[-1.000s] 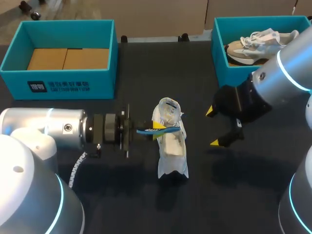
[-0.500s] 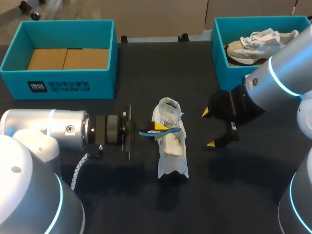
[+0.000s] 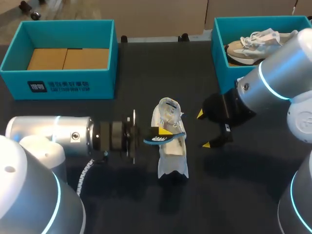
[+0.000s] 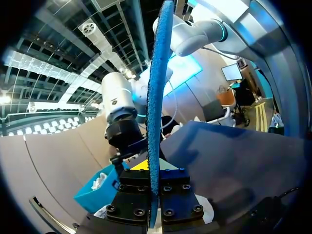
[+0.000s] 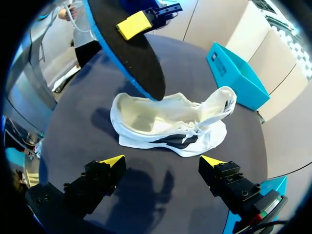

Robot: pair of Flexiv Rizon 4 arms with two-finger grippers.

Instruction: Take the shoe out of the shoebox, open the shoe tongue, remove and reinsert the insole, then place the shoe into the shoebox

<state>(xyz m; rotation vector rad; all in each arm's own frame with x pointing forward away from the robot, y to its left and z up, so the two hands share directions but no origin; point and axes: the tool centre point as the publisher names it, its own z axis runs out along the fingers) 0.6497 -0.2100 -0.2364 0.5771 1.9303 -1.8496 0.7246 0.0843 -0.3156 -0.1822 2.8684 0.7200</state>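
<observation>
Centre of frame: you see the shoe (image 3: 173,158) in thin white cloth, partly translucent. The insole (image 3: 158,140) across it has a matt black face and a rough blue foam edge. The table (image 3: 146,204) is matt black. Upper left: the teal shoebox (image 3: 102,83) is matt card with a plain brown cardboard floor. Lower left: the left arm (image 3: 48,134) has a smooth, satin silver casing.

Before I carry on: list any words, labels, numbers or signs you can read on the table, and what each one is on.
Left box: dark print on its front wall, a logo block and a row of small letters, too blurred to read.
Insole: a small pale mark on its blue side, not legible.
Shoe: a dark marking on its side, no letters to make out.
Right box: no print visible.
</observation>
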